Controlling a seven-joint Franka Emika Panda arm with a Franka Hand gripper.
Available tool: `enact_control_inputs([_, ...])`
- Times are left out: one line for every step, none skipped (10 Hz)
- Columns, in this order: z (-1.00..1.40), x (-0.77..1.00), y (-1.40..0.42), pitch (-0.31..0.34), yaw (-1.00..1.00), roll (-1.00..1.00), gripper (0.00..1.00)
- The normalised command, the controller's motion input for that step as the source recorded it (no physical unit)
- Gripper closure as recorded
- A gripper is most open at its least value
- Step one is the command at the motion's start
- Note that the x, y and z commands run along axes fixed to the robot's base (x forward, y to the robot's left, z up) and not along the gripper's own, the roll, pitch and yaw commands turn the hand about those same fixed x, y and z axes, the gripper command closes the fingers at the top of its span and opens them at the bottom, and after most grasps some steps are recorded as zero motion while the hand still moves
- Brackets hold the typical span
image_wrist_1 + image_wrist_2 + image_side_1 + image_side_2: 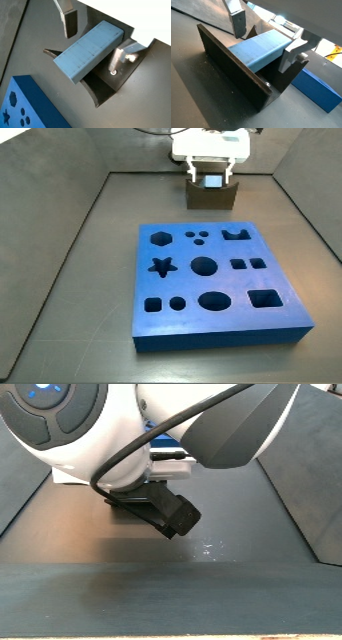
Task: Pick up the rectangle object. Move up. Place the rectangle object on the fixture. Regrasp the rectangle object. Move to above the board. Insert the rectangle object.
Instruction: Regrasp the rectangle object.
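The rectangle object [89,50] lies tilted in the fixture [234,75] at the top centre of a side view; it looks rigid, light and smooth (maybe slippery), so take its long flat sides. The gripper [97,37] straddles it, fingers [69,23] wide and apart from it. The board [214,283] sits well clear.

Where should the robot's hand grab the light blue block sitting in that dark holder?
Probably on the two long flat sides of the rectangle object, near the end sticking out of the fixture. The block leans tilted in the notch, so that upper part is free while the fixture's walls block the lower part. The hand is right there, fingers either side; they're not squeezing.
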Motion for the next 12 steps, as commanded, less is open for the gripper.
enact_control_inputs([1.00,0.00,0.00,-0.021,0.04,-0.01,0.00])
enact_control_inputs([1.00,0.00,0.00,-0.018,0.04,-0.01,0.00])
enact_control_inputs([1.00,-0.03,0.00,0.020,0.05,0.03,0.00])
enact_control_inputs([1.00,-0.03,0.00,0.036,0.05,0.05,0.00])
enact_control_inputs([1.00,-0.04,0.00,0.071,0.05,0.08,0.00])
enact_control_inputs([0.94,-0.04,0.00,0.102,0.04,0.08,0.00])
enact_control_inputs([0.72,-0.04,0.00,0.141,0.02,0.08,0.00])
enact_control_inputs([0.55,-0.03,0.01,0.154,0.01,0.07,0.00])
enact_control_inputs([0.32,-0.03,0.00,0.170,-0.01,0.08,0.00])
enact_control_inputs([0.21,-0.03,0.00,0.168,-0.03,0.08,0.00])
enact_control_inputs([0.69,-0.06,-1.00,0.066,0.00,1.00,0.00])
enact_control_inputs([0.70,-0.06,-1.00,0.065,0.00,1.00,0.00])
